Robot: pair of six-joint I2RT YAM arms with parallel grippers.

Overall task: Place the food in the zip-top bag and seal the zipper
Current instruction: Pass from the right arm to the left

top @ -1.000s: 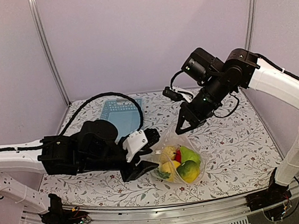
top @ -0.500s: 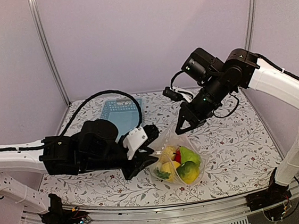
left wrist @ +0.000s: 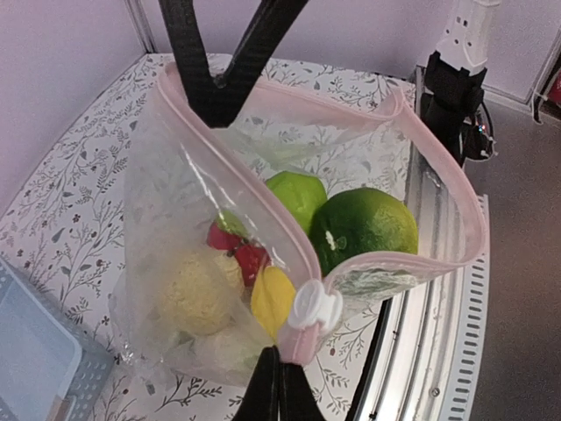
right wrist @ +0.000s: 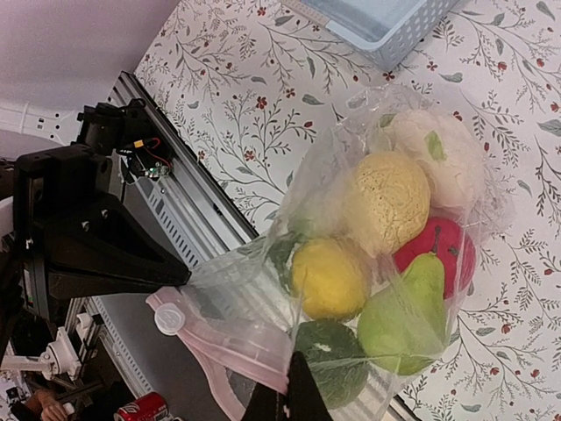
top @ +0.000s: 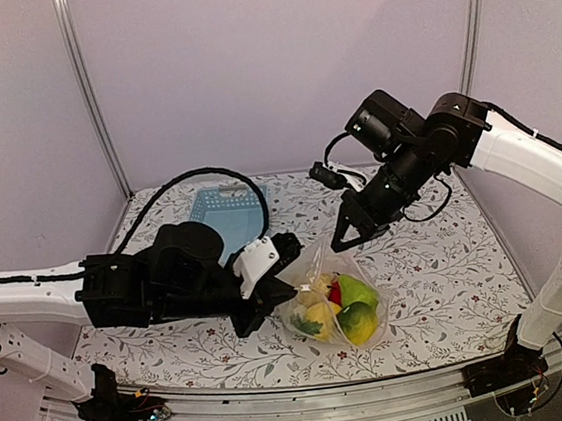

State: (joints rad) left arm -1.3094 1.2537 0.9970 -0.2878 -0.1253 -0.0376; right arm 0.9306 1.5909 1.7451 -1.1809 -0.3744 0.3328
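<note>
1. left gripper [left wrist: 279, 395] is pinched shut on the bag [left wrist: 175, 219] at its slider corner; right gripper [right wrist: 295, 396] is pinched shut on one side of the mouth.
2. food [left wrist: 364, 228] appears to be all inside the bag, which is held up near the table's [top: 447, 263] front edge.
3. zipper [left wrist: 245, 184] gapes open; only sealing looks left.

Food [top: 337, 310] in bag [top: 314, 264] on table [top: 439, 279]; basket [top: 225, 216] behind-left; left claw [top: 282, 299] at bag's left, right claw [top: 344, 243] behind.

The blue basket [left wrist: 31, 368] is cropped at the left wrist view's corner, and the zip-top bag [left wrist: 166, 202] blurs the food [left wrist: 197, 289].
</note>
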